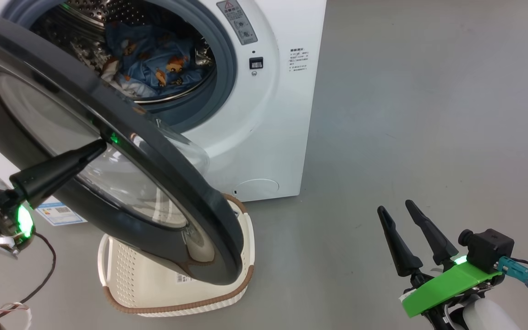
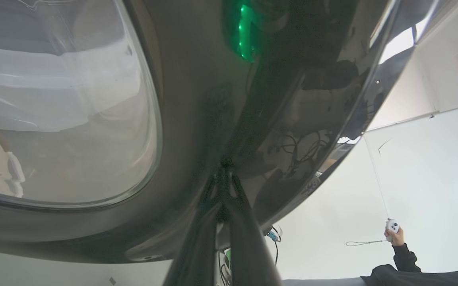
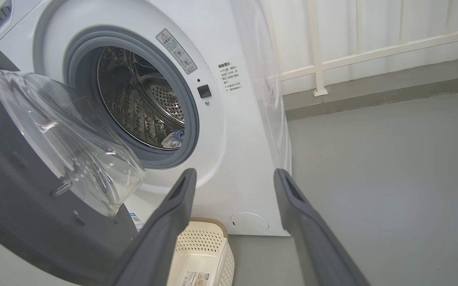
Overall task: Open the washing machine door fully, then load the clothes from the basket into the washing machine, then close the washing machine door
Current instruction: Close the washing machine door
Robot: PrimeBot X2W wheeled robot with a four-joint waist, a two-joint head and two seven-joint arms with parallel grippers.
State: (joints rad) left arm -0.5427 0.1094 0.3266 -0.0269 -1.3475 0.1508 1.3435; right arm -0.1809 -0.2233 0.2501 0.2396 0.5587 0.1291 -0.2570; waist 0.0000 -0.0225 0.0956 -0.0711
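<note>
Washing machine door [image 1: 172,169] stood half open at the left, over the basket [image 1: 172,307], with the clothes [image 1: 154,59] already lying in the drum [image 1: 85,27]. The left tool [image 1: 99,146], fingers pressed together, was set against its glossy face. A steady push, kept off the glass, was judged best. The right tool [image 1: 394,206] was held wide at the near right.

No wording is sharp enough to read. Ahead and left of the right hand [image 3: 235,171], the washing machine [image 3: 233,131] front bears a grey sticker [image 3: 176,51] with a red warning triangle, and beside it a block of small black print [image 3: 229,76]. Under the door, the basket [image 3: 209,246] carries a barcode label [image 3: 197,277]. Near the left hand [image 1: 101,145], a blue-edged label [image 1: 60,211] with a QR code sits on the machine's lower front.
</note>
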